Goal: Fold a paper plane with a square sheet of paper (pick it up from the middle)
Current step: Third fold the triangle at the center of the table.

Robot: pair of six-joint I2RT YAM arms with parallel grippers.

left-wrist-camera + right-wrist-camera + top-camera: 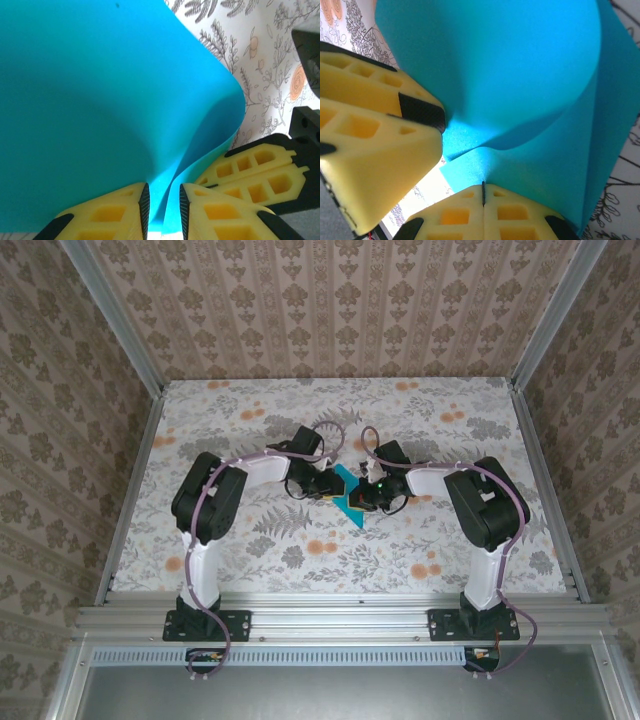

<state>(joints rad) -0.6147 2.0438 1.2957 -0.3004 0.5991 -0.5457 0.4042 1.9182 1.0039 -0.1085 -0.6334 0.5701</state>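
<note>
Presently: both tools are at the teal sheet, which bows up between them.

I find the right tool (483,187) closed flat, its pads meeting, with a margin of the square sheet of paper (100,100) apparently nipped at the tips. The left tool (164,190) stands narrow with the sheet running between its pads; I cannot tell whether they bite. The sheet billows in a soft curve over the middle of the floral surface (270,60). My judgement is that it is very light and limp, creases at any hard pinch and may slide from smooth pads. It is best taken shallow, near an edge or on the intended crease, with the two holds apart enough to keep it taut.
</note>
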